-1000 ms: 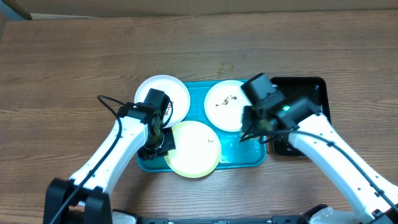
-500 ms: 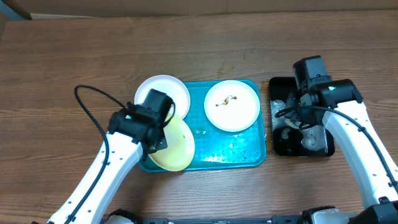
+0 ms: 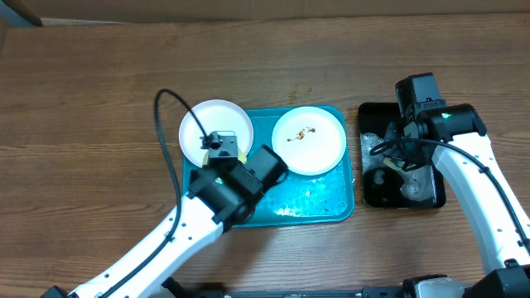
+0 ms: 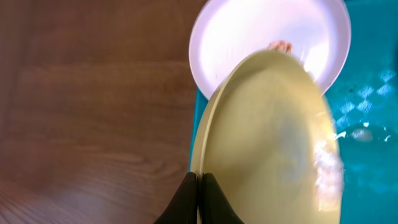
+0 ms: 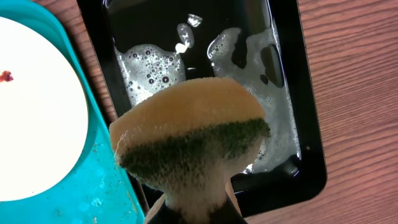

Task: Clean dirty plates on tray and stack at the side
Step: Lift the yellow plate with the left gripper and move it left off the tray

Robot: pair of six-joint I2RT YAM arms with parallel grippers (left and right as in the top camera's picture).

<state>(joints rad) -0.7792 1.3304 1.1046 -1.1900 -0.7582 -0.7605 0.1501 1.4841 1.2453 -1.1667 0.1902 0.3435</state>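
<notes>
While left fingers (image 4: 181, 204) pinch the yellow-green plate (image 4: 273, 143) at its near rim, right fingers (image 5: 157, 216) squeeze the sponge (image 5: 189, 140).

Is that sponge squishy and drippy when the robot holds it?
Probably squishy: the sponge looks pinched narrow where the right gripper clamps it. Likely light and wet too, since it hangs over the foamy black tray.

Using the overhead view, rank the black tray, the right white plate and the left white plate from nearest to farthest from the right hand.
1. The black tray: directly under the right hand, at the table's right.
2. The right white plate: on the blue tray's right side, just left of the black tray.
3. The left white plate: at the blue tray's far-left corner.
</notes>
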